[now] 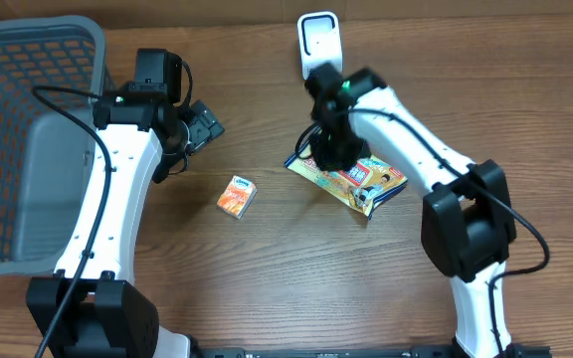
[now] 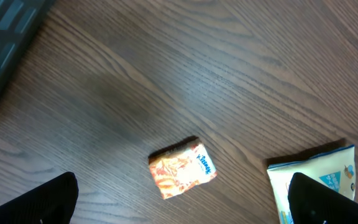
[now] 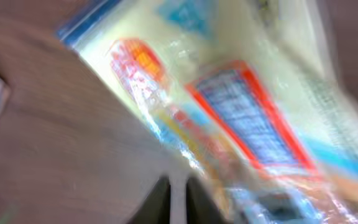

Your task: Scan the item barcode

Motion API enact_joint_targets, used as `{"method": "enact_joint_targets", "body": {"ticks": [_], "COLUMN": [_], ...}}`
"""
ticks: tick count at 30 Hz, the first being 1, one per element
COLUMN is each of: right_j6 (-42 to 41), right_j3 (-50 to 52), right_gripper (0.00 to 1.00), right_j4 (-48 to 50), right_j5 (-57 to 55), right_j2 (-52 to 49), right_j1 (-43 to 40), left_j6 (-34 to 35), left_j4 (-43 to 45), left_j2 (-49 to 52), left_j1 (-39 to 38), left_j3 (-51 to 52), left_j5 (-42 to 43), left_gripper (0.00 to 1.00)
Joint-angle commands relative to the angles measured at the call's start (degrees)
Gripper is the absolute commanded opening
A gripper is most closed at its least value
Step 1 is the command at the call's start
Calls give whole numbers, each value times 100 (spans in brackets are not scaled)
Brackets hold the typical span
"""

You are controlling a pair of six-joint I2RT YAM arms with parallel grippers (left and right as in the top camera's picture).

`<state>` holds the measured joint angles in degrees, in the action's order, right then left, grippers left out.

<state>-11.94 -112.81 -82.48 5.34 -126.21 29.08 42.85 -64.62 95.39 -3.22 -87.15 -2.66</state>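
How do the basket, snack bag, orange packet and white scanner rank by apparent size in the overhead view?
1. basket, by far the largest.
2. snack bag, partly covered by the right arm.
3. white scanner, though the arm hides its lower end.
4. orange packet, clearly smaller than the scanner.

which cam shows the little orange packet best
The left wrist view: the orange packet is close, sharp and whole. Overhead shows it tiny; the right wrist view misses it, showing only a blurred snack bag.
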Motion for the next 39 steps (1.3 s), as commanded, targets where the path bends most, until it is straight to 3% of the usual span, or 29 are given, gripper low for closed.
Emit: {"method": "enact_joint_targets", "body": {"ticks": [1, 6, 10, 14, 21, 23, 24, 25, 28, 34, 39], "right_j6": [-9, -162, -179, -372, -822, -599, -286, -140, 614, 2817, 3512], "right_j3": [-498, 66, 1154, 1956, 1185, 730, 409, 317, 278, 634, 1222], "right_gripper": [13, 13, 13, 4, 5, 17, 46, 57, 77, 80, 87], "right_j4": [-765, -920, -136, 146, -1222, -1287, -1119, -1001, -608, -258, 26], "right_j5": [-546, -529, -247, -439, -1558, -1602, -1556, -1462, -632, 2179, 2826], "right_j2": [74, 72, 72, 72, 85, 85, 85, 85, 85, 83, 83], "right_j1": [-315, -568, -619, -651, -787, -857, -988, -1078, -1425, -2225, -2396], "left_j6": [-109, -109, -109, -109, -109, -109, -109, -109, -109, -109, -109], "left_j4": [13, 13, 13, 13, 13, 13, 13, 13, 13, 13, 13], "left_j2": [-52, -52, -52, -52, -52, -52, -52, -52, -52, -52, -52], "left_j1": [20, 20, 20, 20, 20, 20, 20, 20, 20, 20, 20], "left_j3": [-96, -96, -96, -96, -96, -96, -96, -96, -96, -96, -96], "left_j5": [-92, -92, -90, -92, -92, -92, -92, -92, -92, -92, -92], "left_gripper": [100, 100, 100, 100, 100, 100, 100, 100, 100, 100, 100]}}
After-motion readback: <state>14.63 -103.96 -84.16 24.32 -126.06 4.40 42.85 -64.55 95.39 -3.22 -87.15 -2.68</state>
